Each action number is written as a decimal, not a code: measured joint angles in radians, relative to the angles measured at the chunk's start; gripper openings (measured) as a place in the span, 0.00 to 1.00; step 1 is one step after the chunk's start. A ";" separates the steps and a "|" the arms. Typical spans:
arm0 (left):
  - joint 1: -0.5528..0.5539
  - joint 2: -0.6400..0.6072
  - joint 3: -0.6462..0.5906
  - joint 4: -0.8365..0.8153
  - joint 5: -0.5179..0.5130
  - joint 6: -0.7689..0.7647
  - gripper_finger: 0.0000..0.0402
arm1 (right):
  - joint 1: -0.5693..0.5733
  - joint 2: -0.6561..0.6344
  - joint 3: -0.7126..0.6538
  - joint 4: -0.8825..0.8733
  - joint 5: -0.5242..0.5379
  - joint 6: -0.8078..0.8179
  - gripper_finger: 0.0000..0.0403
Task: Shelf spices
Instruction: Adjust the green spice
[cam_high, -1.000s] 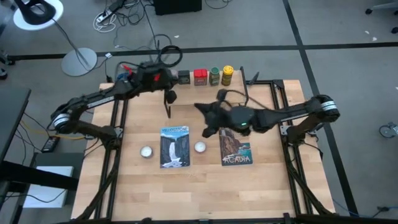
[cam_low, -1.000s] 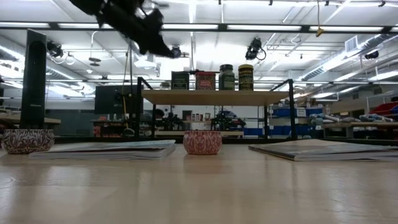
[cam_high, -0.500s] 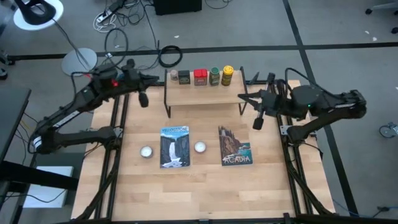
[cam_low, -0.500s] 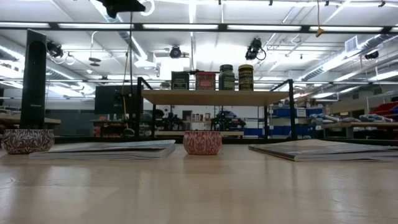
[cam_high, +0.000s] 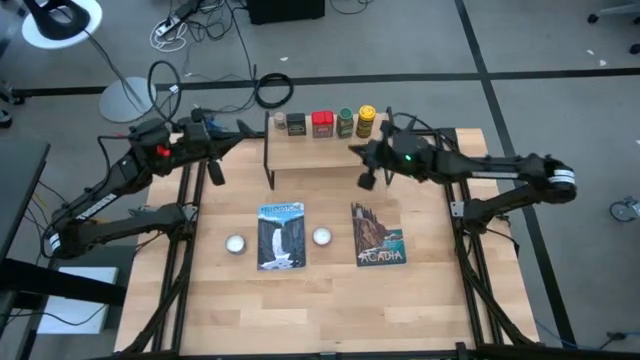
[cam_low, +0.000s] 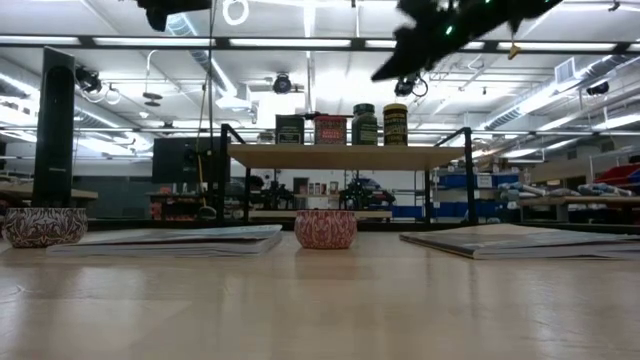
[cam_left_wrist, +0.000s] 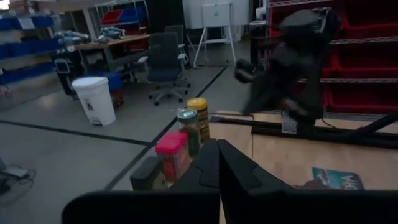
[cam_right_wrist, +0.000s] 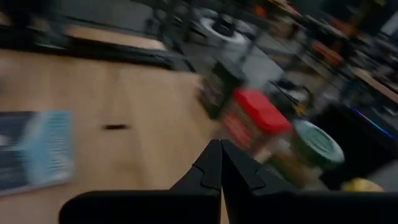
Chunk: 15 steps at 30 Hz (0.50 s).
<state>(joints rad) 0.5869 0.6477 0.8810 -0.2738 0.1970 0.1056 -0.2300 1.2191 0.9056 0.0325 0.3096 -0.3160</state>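
In the high view the shelf (cam_high: 325, 150) stands at the upper middle of the frame, at the far edge of the table (cam_high: 320, 300). Along its back edge sit the spices in a row: from the left a dark square tin (cam_high: 296, 123) with what may be a tiny brown jar (cam_high: 280, 121) just beside it (too small to be sure), then the red boxy tin (cam_high: 321, 122), the green jar (cam_high: 345, 121) and the yellow-capped jar (cam_high: 366, 121).

The left gripper (cam_high: 214, 172) hangs left of the shelf, fingers pressed together and holding nothing. The right gripper (cam_high: 366, 180) hovers by the shelf's right end, likewise closed and empty.

In the lower middle of the frame lie two books (cam_high: 280, 235) (cam_high: 377, 234) with two short round candle tins (cam_high: 235, 244) (cam_high: 321, 236) beside them.
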 joint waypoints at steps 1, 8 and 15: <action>0.000 -0.010 -0.013 -0.001 0.000 -0.012 0.00 | -0.030 0.024 -0.004 0.025 0.000 0.000 0.00; 0.000 -0.112 -0.133 -0.008 -0.002 -0.036 0.00 | -0.146 0.191 -0.005 0.137 -0.080 -0.006 0.00; 0.000 -0.155 -0.198 -0.003 -0.005 -0.066 0.00 | -0.149 0.309 -0.005 0.232 -0.032 -0.015 0.00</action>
<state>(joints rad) 0.5869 0.4930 0.6834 -0.2764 0.1923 0.0400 -0.3788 1.5280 0.9005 0.2645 0.2774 -0.3309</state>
